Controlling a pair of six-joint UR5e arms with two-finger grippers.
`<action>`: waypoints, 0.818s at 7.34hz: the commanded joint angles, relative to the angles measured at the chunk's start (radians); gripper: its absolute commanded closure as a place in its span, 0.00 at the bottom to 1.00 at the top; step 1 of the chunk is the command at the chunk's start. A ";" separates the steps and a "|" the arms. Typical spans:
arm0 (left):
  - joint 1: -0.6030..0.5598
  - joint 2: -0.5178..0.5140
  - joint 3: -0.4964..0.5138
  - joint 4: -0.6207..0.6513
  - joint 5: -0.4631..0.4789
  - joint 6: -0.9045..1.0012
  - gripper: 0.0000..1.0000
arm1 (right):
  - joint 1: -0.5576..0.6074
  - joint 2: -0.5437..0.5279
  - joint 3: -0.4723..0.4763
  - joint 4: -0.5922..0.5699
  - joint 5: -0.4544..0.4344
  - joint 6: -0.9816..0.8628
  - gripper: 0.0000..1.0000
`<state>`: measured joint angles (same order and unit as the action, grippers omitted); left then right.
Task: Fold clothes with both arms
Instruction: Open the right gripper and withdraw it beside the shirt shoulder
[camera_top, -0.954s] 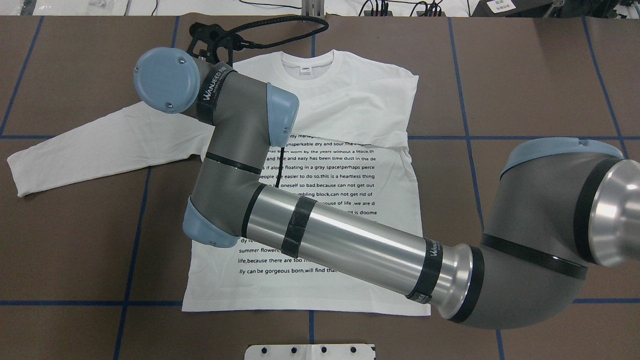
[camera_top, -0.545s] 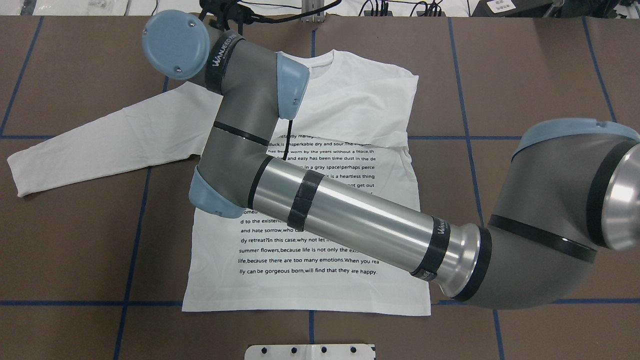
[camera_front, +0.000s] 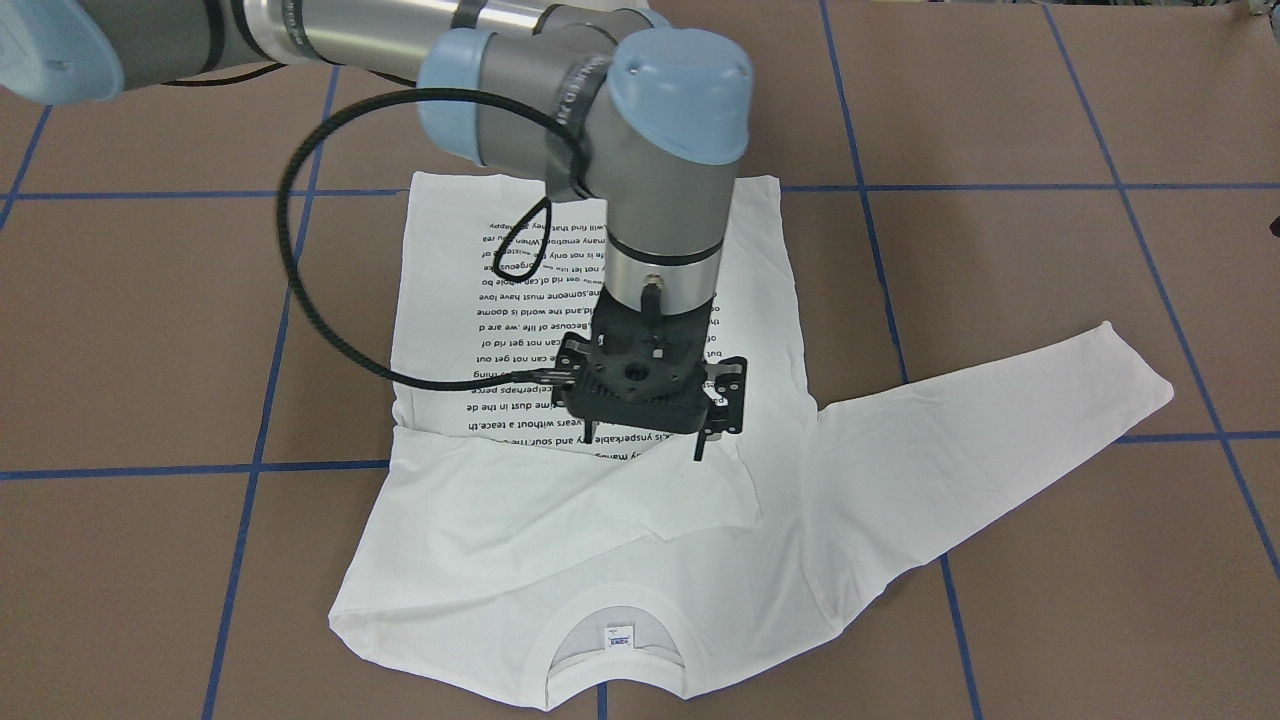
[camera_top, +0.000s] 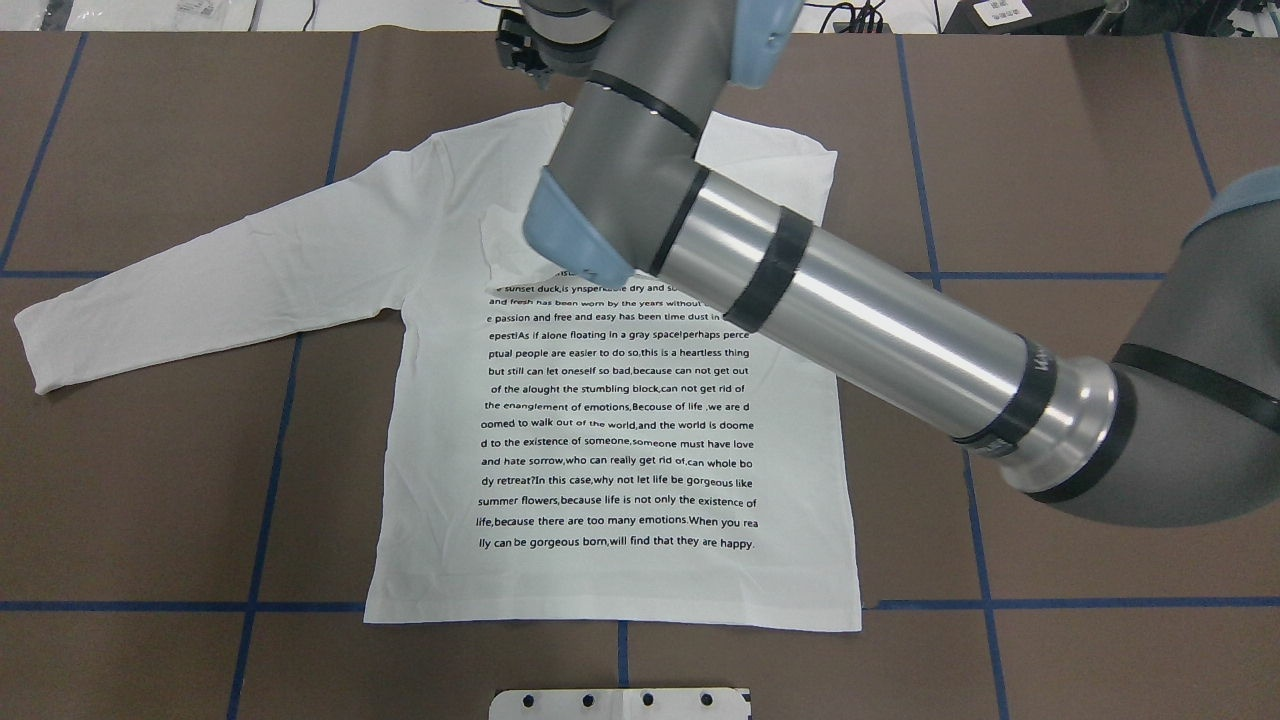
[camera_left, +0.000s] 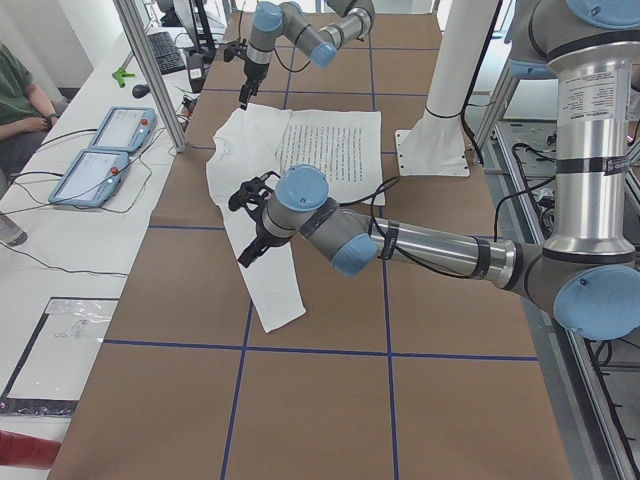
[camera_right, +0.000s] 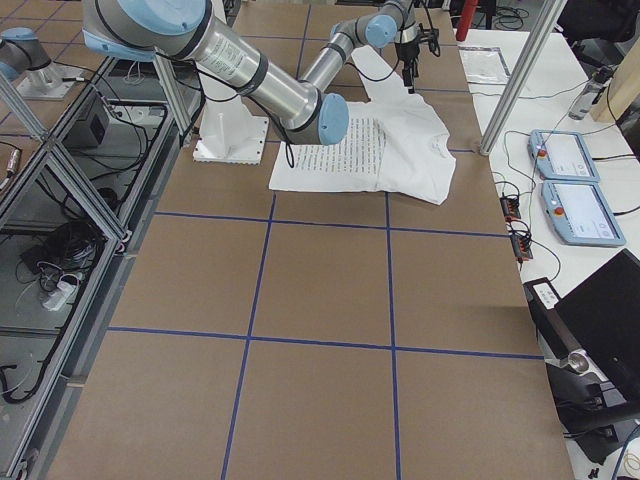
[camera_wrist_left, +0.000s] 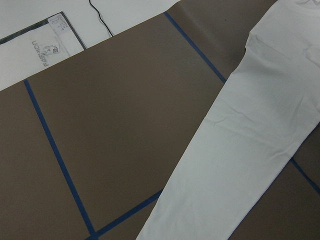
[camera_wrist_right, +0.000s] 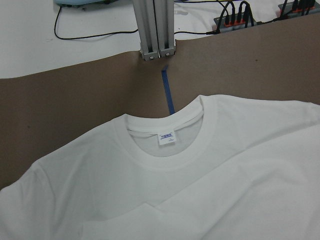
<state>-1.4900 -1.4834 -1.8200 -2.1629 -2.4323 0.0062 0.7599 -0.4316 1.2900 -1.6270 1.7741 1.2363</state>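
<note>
The white long-sleeved T-shirt (camera_top: 620, 420) lies flat, printed text up, with its collar (camera_wrist_right: 165, 155) toward the table's far edge. Its left sleeve (camera_top: 200, 290) stretches straight out. The right sleeve (camera_front: 600, 500) is folded across the chest. My right gripper (camera_front: 645, 440) hangs open above the upper chest and collar, holding nothing and clear of the cloth. My left gripper (camera_left: 250, 232) shows only in the exterior left view, over the outstretched sleeve; I cannot tell whether it is open or shut. The left wrist view shows that sleeve (camera_wrist_left: 250, 150) from above.
The white pedestal base (camera_top: 620, 703) sits at the near edge. An aluminium post (camera_wrist_right: 156, 30) stands just beyond the collar. Two teach pendants (camera_left: 100, 150) and a seated person (camera_left: 20, 100) are past the far edge. Blue tape lines (camera_top: 290, 440) cross the brown table.
My right arm's wrist has swung toward the table's far edge and to the right, uncovering the shirt's left shoulder and printed text. The shirt has not moved.
</note>
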 joint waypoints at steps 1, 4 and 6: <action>0.084 0.032 0.019 -0.020 0.057 0.001 0.00 | 0.118 -0.331 0.367 -0.016 0.127 -0.233 0.00; 0.184 0.100 0.175 -0.289 0.173 0.000 0.00 | 0.248 -0.716 0.677 0.001 0.281 -0.556 0.00; 0.255 0.098 0.324 -0.458 0.229 -0.003 0.00 | 0.280 -0.803 0.742 0.001 0.315 -0.609 0.00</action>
<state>-1.2800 -1.3856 -1.5765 -2.5264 -2.2429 0.0046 1.0201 -1.1785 1.9879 -1.6270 2.0695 0.6618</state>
